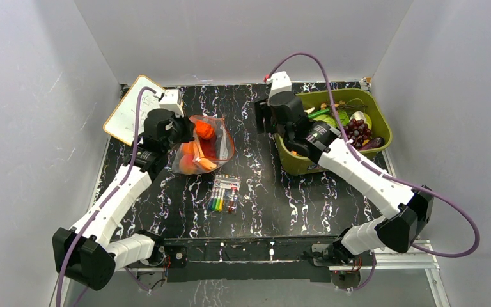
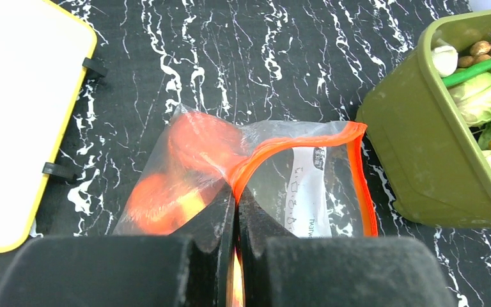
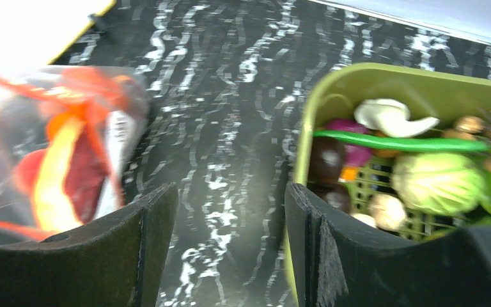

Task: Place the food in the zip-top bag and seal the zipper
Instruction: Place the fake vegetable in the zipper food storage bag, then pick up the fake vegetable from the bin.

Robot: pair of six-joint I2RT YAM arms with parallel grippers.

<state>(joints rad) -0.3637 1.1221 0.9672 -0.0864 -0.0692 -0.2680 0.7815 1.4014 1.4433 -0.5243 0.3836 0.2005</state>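
**Top, left-wrist and right-wrist views.** The clear crinkly plastic zip-top bag [image 2: 294, 185] is held up by the left fingers over the black white-veined table [image 2: 243, 51]. It is between the yellow-framed whiteboard [image 2: 19, 115] and the olive-green plastic bin [image 2: 415, 147]. Its mouth gapes toward the bin, and several orange and red plastic toy foods [image 2: 198, 144] are already inside. More toy vegetables [image 3: 438, 182] fill the bin. A pack of coloured markers [image 1: 224, 194] lies nearer the arm bases, apart from the bag.

**Fingers.** The left fingers [image 2: 214, 224] are pressed together on the thin red-orange zipper strip [image 2: 307, 139], pinching one lip of the mouth into a fold. The right fingers [image 3: 102, 256] stand apart with nothing between them. They hover over bare table between the bag and the bin.

**Handling.** The bag film is probably light, limp and slippery. It would likely crumple or slide if pushed rather than resist. The zipper strip looks like the stiffest part, so it is probably the best place to take hold, as the left fingers do. Holding that lip taut should help keep the mouth open for loading. The toy foods appear to be rigid, light, smooth shells. Round ones may roll or squirt from a narrow pinch, so a grip across the widest part seems safest. Sealing will probably need both lips aligned and pressure run along the whole strip, since the fold at the pinch could stop the tracks from mating.
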